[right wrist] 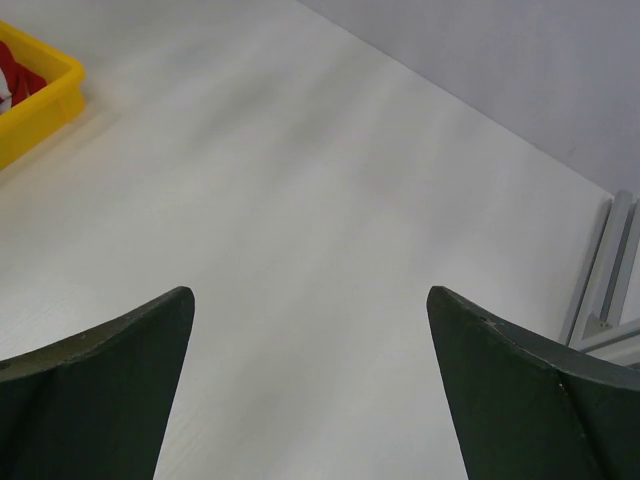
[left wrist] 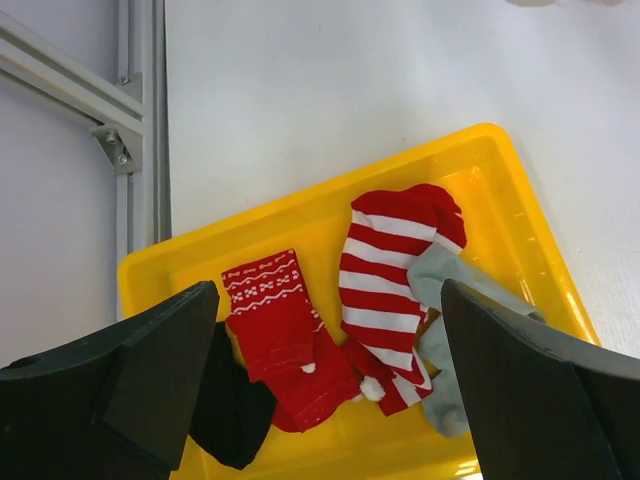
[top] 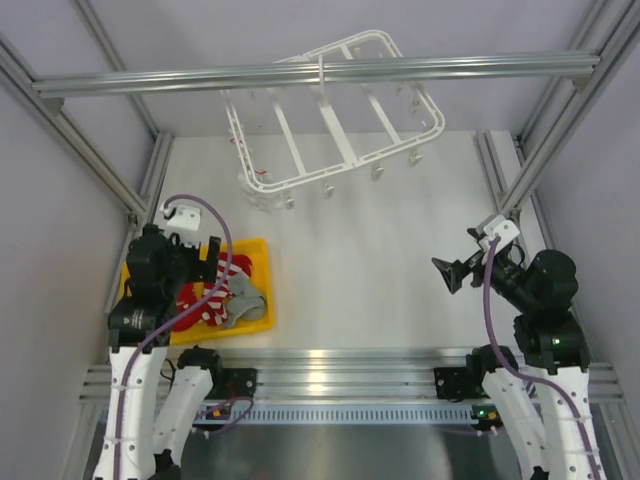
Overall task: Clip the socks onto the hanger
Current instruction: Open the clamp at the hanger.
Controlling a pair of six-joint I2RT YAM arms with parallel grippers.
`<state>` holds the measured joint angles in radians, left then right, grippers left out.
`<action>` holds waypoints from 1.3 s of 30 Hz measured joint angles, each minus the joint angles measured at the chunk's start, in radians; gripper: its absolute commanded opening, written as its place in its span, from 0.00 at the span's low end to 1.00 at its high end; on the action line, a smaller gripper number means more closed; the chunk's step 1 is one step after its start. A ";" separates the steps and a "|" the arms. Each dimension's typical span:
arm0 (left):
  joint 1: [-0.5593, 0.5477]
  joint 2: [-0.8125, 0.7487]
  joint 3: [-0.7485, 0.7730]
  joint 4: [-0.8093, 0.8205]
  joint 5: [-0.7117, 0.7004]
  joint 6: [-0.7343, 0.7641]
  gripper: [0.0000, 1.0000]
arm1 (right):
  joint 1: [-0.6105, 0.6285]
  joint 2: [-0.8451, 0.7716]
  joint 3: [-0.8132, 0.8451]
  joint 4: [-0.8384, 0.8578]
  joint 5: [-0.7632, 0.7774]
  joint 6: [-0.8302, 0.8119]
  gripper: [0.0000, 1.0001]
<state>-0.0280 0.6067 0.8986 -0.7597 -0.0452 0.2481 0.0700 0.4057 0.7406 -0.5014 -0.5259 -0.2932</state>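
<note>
Nothing is clipped yet, as far as the views show. The left fingers (left wrist: 150, 390) stand wide apart and empty, hovering over the yellow tray (left wrist: 300, 205). Between them lie the socks: a red patterned sock (left wrist: 275, 320) nearest the left-hand finger, a red-and-white striped sock (left wrist: 395, 270) in the middle, and a grey sock (left wrist: 440, 300) toward the right-hand finger. A dark piece of fabric (left wrist: 235, 420) sits under that left-hand finger. The white clip hanger (top: 335, 110) hangs well beyond both pairs of fingers, and no sock shows on its clips. The right fingers (right wrist: 100, 390) are also wide and hold nothing, with only bare counter (right wrist: 320, 150) between them. I judge the whole job remains, starting with a first pick from the tray.
</note>
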 measured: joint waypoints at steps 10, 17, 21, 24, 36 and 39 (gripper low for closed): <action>0.000 0.005 0.107 0.006 0.230 -0.143 0.96 | 0.006 0.113 0.087 0.000 -0.007 0.087 1.00; 0.000 -0.087 0.003 0.212 0.467 -0.278 0.91 | 0.109 0.219 0.146 0.025 0.014 0.130 1.00; 0.000 -0.251 -0.187 0.429 0.575 -0.349 0.85 | 0.259 0.262 0.152 0.063 0.072 0.149 1.00; 0.000 -0.251 -0.238 0.558 0.639 -0.386 0.79 | 0.336 0.275 0.148 0.119 0.099 0.180 1.00; 0.000 0.005 -0.257 0.948 0.795 -0.406 0.65 | 0.660 0.391 0.116 0.470 0.240 0.296 1.00; 0.000 0.058 -0.257 0.999 0.819 -0.397 0.63 | 0.739 0.448 0.116 0.526 0.282 0.290 1.00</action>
<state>-0.0280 0.6647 0.6418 0.2398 0.7742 -0.1493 0.8089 0.8536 0.8570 0.0242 -0.2440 -0.0036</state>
